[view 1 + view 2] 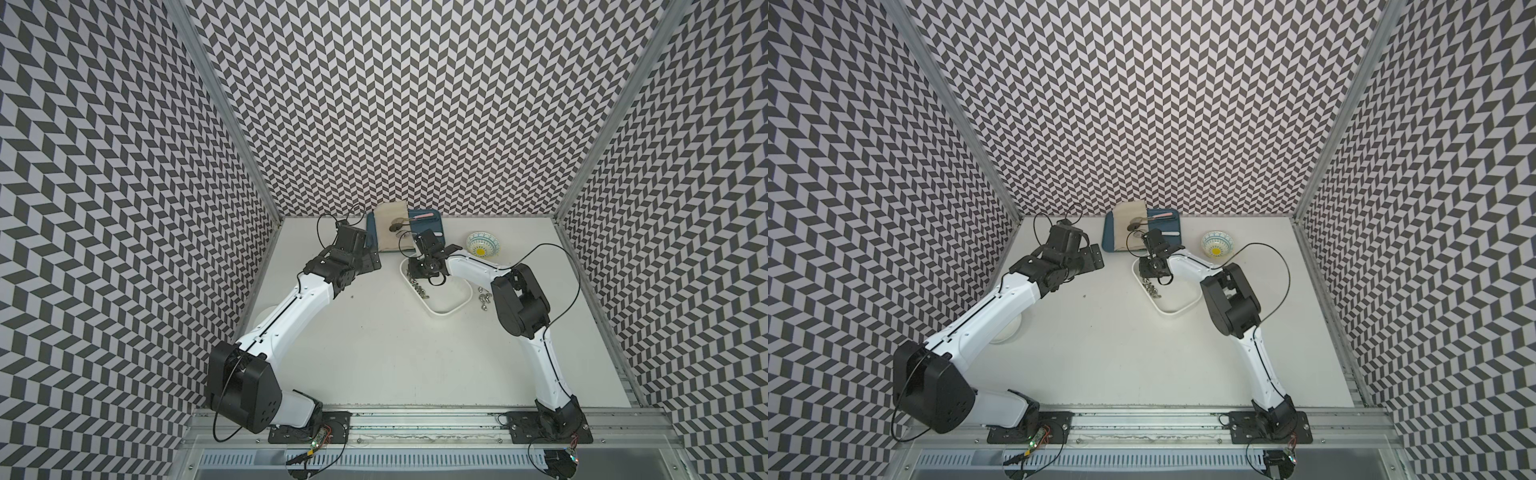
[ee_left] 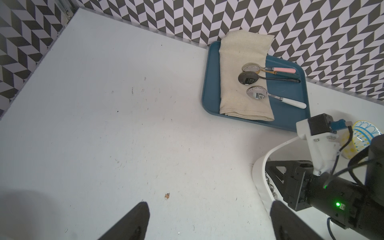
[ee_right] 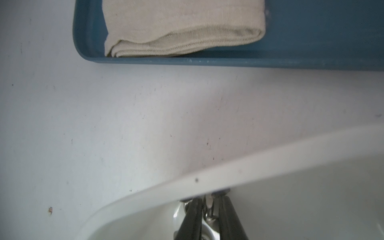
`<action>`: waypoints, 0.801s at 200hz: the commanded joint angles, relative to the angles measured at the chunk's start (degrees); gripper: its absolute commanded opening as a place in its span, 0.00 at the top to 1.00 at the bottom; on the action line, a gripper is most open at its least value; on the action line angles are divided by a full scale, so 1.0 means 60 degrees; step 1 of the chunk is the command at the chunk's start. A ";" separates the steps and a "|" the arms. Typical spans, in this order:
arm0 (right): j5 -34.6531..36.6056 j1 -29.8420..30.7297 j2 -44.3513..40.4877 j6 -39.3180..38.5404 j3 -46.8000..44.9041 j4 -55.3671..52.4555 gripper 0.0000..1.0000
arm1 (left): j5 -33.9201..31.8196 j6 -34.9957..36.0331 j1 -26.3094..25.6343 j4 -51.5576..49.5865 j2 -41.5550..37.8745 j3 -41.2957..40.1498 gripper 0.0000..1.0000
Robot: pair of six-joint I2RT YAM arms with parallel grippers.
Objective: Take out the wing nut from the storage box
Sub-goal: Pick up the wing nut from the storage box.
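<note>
left gripper jaws wide apart over bare table | dark-blue tray at table's back edge, carrying folded cloth and four spoons | storage box near tray, right arm reaching in, perhaps wing nuts beneath

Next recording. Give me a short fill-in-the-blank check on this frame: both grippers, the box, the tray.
1. The right gripper pinches a wing nut inside the ___ box.
2. The left gripper hovers over the table, ___ and holding nothing.
3. The cloth lies on a ___ tray.

Missing words: white; open; blue.
</note>
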 commanded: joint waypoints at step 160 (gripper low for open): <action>0.0095 -0.0719 -0.2613 -0.0041 -0.0997 -0.0176 0.95 | -0.0012 0.0043 0.0007 0.0507 -0.0125 -0.0130 0.05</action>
